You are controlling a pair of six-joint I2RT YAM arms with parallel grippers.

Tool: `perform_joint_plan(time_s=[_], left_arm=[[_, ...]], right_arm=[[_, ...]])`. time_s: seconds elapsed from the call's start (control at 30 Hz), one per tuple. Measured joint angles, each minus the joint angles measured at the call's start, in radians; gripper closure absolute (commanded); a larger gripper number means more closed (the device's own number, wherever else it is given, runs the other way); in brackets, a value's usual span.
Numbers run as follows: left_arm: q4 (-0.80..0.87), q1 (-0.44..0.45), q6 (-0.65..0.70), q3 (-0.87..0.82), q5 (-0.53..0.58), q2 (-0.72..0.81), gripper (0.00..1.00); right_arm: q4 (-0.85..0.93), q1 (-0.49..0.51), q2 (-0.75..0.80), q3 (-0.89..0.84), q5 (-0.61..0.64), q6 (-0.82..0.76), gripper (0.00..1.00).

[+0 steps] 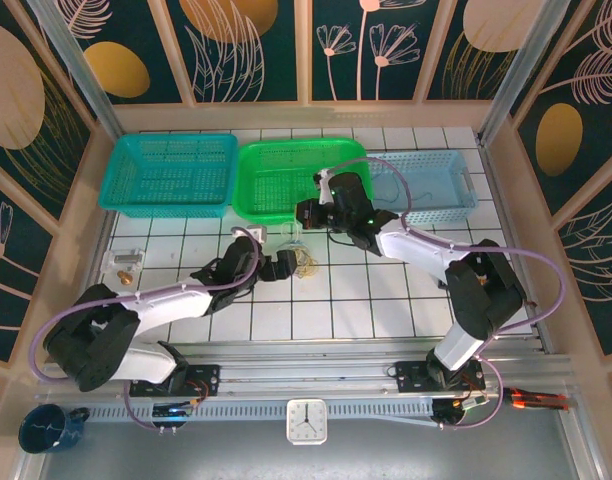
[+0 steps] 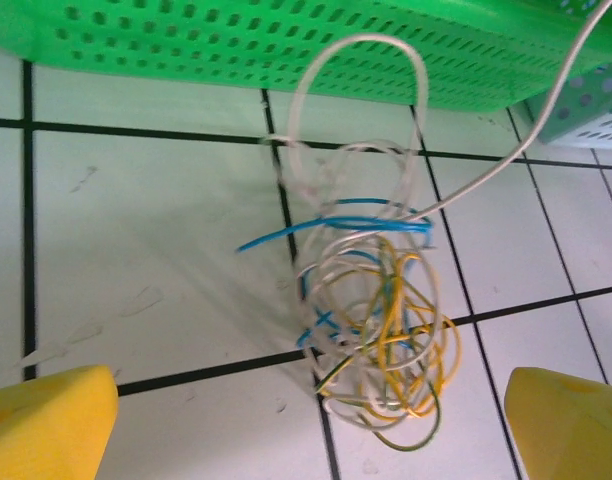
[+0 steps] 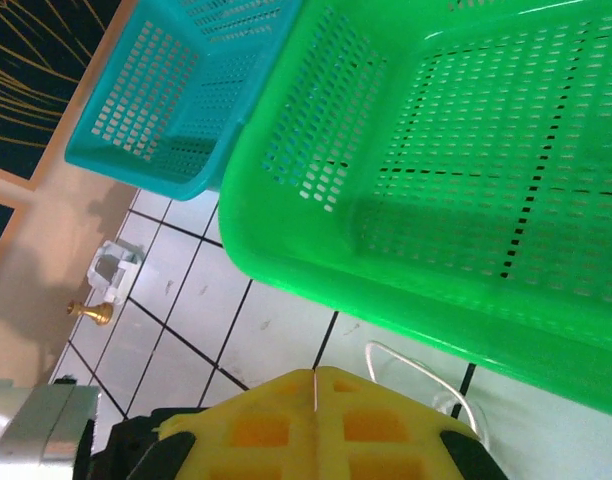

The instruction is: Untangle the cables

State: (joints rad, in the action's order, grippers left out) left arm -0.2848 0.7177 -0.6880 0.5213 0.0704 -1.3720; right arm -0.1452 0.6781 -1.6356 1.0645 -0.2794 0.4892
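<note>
The cables (image 2: 378,330) lie in one tangled knot of cream-white, yellow and blue wires on the white tiles, just in front of the green basket (image 2: 236,50). My left gripper (image 2: 311,430) is open, a yellow fingertip (image 2: 46,425) at each side, and the knot lies just ahead of the gap between them. One cream-white cable (image 2: 506,165) rises out of the knot toward the upper right. My right gripper (image 3: 314,378) is shut, with a thin white strand pinched in the seam between its fingers, and a white loop (image 3: 416,362) hangs beside it. From above, the right gripper (image 1: 308,214) is just beyond the knot (image 1: 304,262) and the left gripper (image 1: 286,266) is beside it.
Three baskets line the back: teal (image 1: 171,170), green (image 1: 286,170) and pale blue (image 1: 436,180). A small white block (image 3: 111,270) and a brass piece (image 3: 91,312) sit on the tiles at the left. A clock (image 1: 306,420) and a dark cup (image 1: 46,428) lie at the near edge.
</note>
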Motion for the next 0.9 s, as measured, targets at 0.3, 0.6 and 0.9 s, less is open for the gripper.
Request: perform_joint_plan(time_s=[0.3, 0.6, 0.9], left_arm=[[-0.003, 0.0, 0.044, 0.119, -0.04, -0.137, 0.01], [-0.004, 0.0, 0.051, 0.15, 0.011, -0.209, 0.01], [-0.054, 0.0, 0.034, 0.132, 0.046, -0.254, 0.15]], right_arm=[[0.003, 0.023, 0.02, -0.007, -0.003, 0.01, 1.0], [0.023, 0.044, 0.103, -0.013, -0.001, 0.019, 1.0], [0.042, 0.058, 0.185, -0.006, -0.003, 0.038, 1.0]])
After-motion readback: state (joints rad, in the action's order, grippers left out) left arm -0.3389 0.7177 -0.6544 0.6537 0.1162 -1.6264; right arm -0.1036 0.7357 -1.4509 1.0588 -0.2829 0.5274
